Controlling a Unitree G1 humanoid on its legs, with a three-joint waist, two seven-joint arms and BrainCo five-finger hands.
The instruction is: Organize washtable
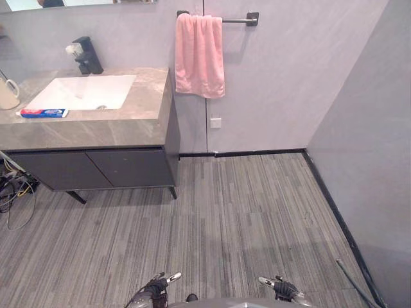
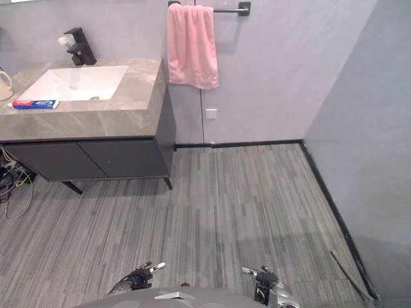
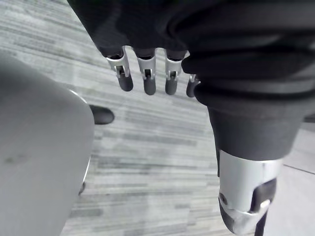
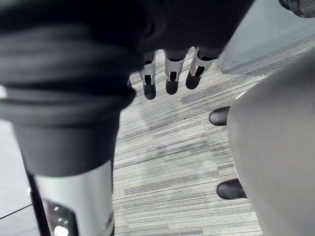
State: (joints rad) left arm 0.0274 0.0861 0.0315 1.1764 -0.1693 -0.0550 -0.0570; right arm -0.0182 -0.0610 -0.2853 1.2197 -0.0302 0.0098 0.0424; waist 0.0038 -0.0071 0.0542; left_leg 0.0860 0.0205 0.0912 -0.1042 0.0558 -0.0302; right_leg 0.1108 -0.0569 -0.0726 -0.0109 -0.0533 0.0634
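Worktop (image 1: 122,128) far left, against the back wall (image 1: 282,77). Sink (image 1: 83,92) set in it, faucet (image 1: 87,56) behind the sink. Toothpaste tube (image 1: 43,113) on the worktop just before the sink's left front corner; cup (image 1: 8,95) at the left edge. Cabinet (image 1: 96,168) beneath. Towel (image 1: 200,54) on a bar (image 1: 239,20), right of the worktop.

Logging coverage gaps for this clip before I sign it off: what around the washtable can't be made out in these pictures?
White vessel, left eye view: cut by the left edge; cup or jug, cannot tell.
Mirror, left eye view: the top edge leaves only a strip.
Toothpaste tube, eye views: too small to tell how full.
Cabinet: shut doors hide its contents.
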